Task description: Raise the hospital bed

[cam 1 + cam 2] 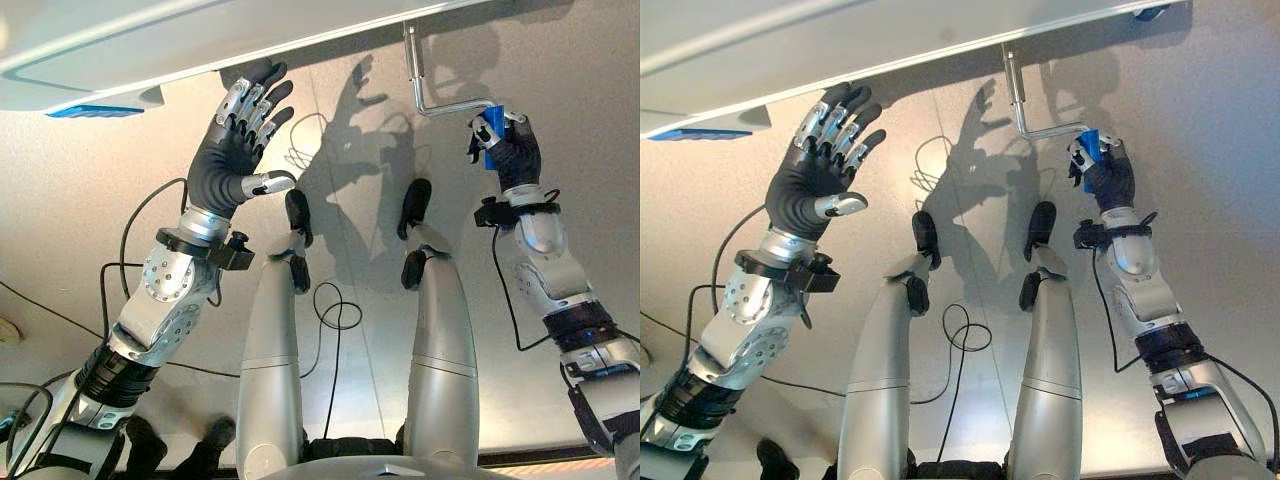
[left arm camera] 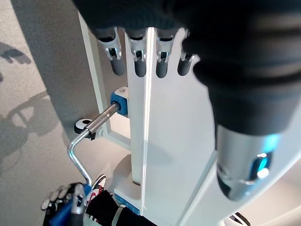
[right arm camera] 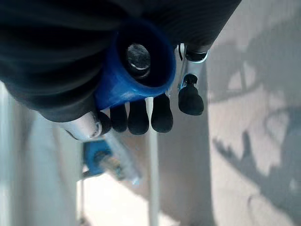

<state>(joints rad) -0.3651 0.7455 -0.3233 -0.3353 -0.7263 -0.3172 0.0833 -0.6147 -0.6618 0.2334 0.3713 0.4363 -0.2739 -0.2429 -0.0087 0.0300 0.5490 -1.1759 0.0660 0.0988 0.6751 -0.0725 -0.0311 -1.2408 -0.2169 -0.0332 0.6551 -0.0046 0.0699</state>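
The white hospital bed (image 1: 120, 50) spans the top of the eye views, seen from its foot end. A bent steel crank (image 1: 418, 75) hangs from its underside and ends in a blue grip (image 1: 490, 130). My right hand (image 1: 505, 145) is shut on that blue grip (image 3: 136, 61), fingers curled round it. My left hand (image 1: 235, 140) is open, fingers spread and raised just below the bed's white edge (image 2: 146, 108). In the left wrist view the crank (image 2: 82, 150) runs from a blue socket (image 2: 120, 101) down to my right hand (image 2: 70, 207).
Grey floor (image 1: 350, 150) lies under the bed and around the crank. A blue corner piece (image 1: 95, 110) marks the bed frame at the left. A person's dark shoes (image 1: 180, 445) stand at the lower left.
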